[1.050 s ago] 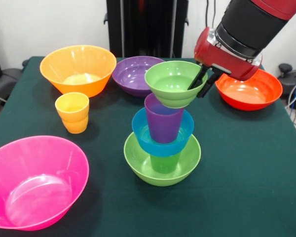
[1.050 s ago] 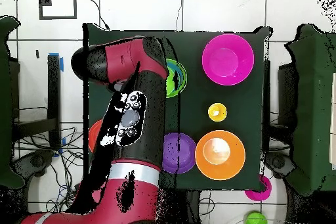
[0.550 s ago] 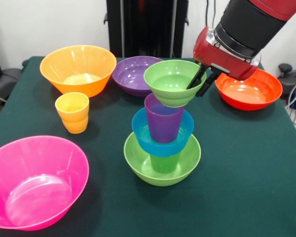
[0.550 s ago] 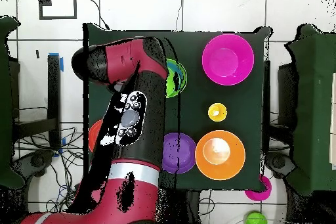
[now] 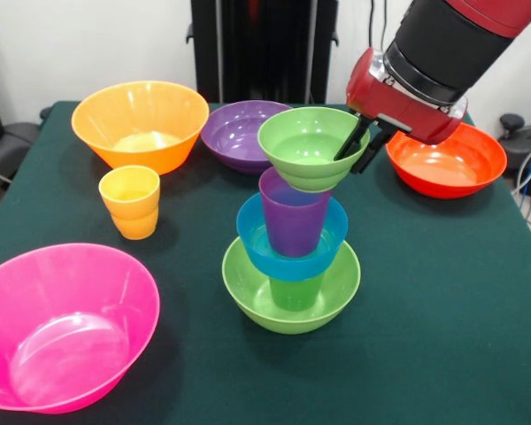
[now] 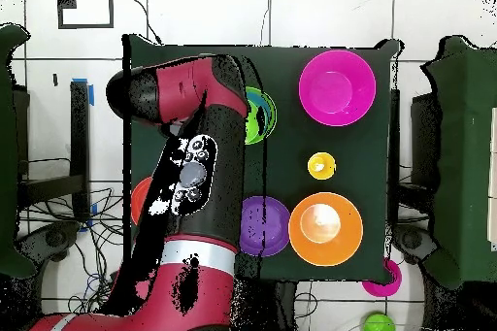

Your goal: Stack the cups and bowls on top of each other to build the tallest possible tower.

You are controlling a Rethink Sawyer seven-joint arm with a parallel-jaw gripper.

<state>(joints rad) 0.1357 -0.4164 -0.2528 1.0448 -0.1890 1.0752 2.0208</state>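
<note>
Overhead, the arm (image 6: pixel 194 167) hides most of the tower (image 6: pixel 260 115) and the red-orange bowl (image 6: pixel 139 201); beside the tower in front, the pink bowl (image 5: pixel 62 323) runs off-frame.

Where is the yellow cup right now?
In the front view the yellow cup stands on the table's left side, just in front of the orange bowl and behind the pink bowl.

Six bowls stand on the bench: pink (image 5: pixel 66 323), orange (image 5: pixel 140 124), purple (image 5: pixel 239 133), red-orange (image 5: pixel 447 161), lime (image 5: pixel 290 288) and blue (image 5: pixel 292 243); the gripper holds a small green one (image 5: pixel 311 149). There are three cups: yellow (image 5: pixel 130 201), purple (image 5: pixel 293 215), green (image 5: pixel 296 292).
</note>
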